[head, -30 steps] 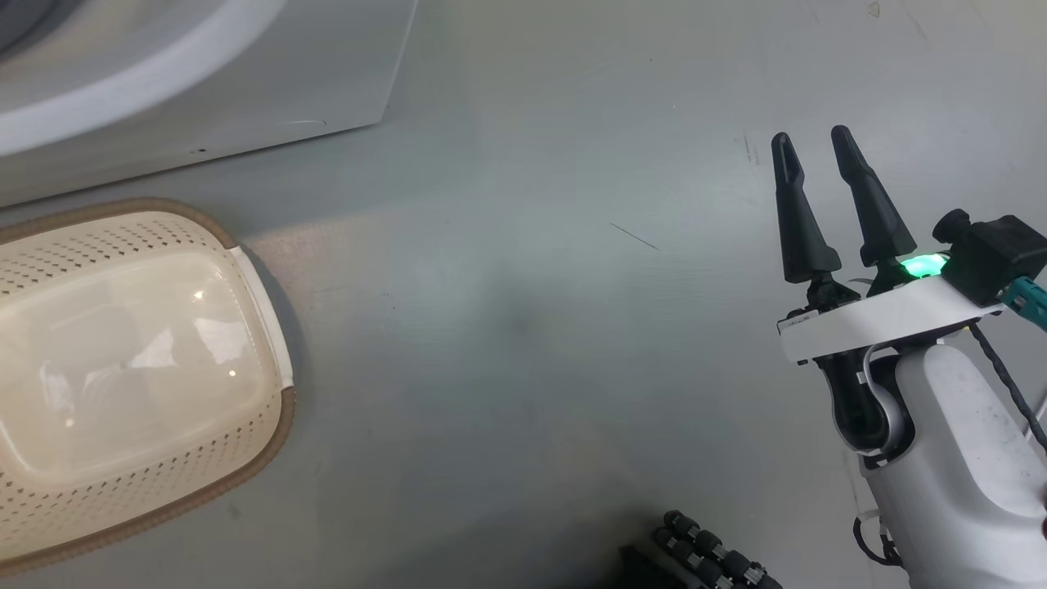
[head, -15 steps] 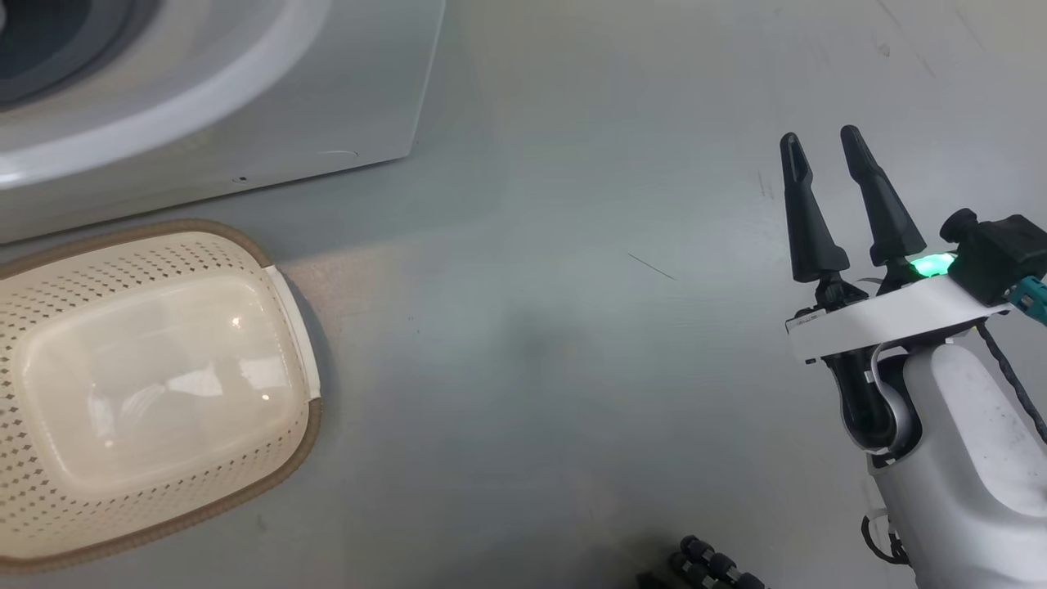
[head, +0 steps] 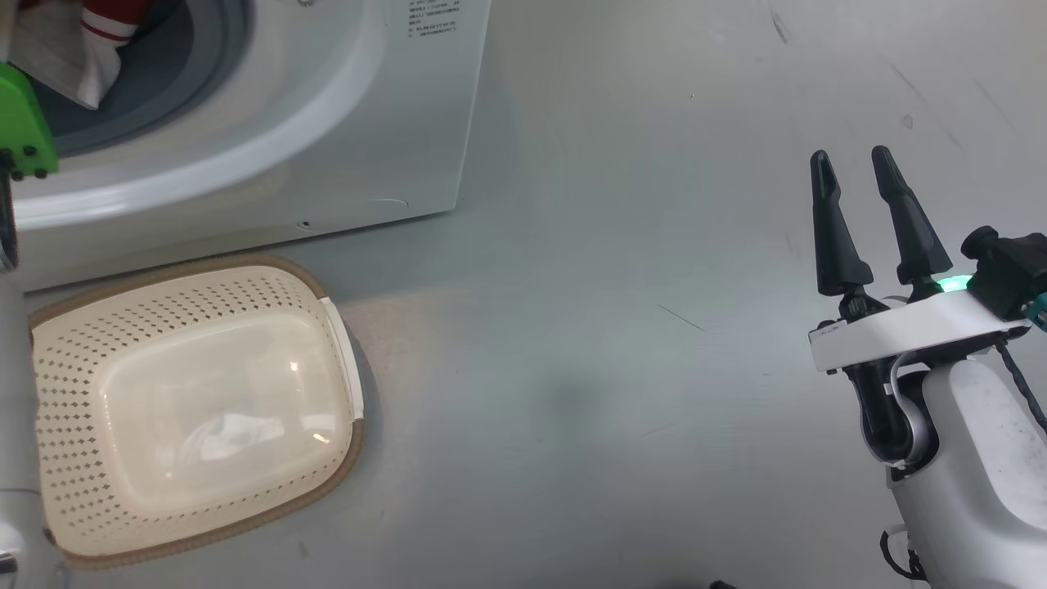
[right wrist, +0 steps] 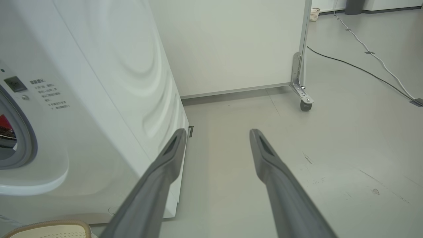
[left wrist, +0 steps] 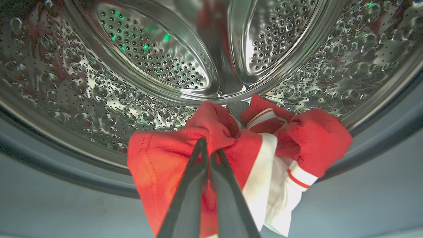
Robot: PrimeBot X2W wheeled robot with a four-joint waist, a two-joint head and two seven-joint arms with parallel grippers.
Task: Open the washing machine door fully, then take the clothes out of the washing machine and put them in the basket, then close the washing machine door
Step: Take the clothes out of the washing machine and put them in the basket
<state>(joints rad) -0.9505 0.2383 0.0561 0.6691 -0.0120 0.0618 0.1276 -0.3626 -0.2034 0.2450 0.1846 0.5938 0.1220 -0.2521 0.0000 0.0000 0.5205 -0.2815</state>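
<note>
My left gripper [left wrist: 208, 150] is shut on the clothes [left wrist: 158, 165], a red and white bundle with striped trim. The bundle hangs over the grey gasket [left wrist: 66, 172] at the mouth of the steel drum [left wrist: 148, 59]. In the head view the clothes [head: 106, 33] peek from the washing machine [head: 343, 123] opening at top left, beside a green part of my left arm [head: 20, 123]. The cream basket [head: 164, 307] stands on the floor in front of the machine, with nothing in it. My right gripper [head: 851, 155] hovers open over the floor at the right. The washing machine door is out of view.
In the right wrist view my right gripper [right wrist: 217, 132] points past the washing machine [right wrist: 99, 82] side toward a white wheeled partition [right wrist: 231, 43]. A cable [right wrist: 363, 69] runs across the grey floor at the far right. The basket [right wrist: 49, 229] rim shows at the bottom left.
The head camera has swung, so the machine and basket sit further right and lower, and the drum opening with the clothes has come into view. My right gripper stays open.
</note>
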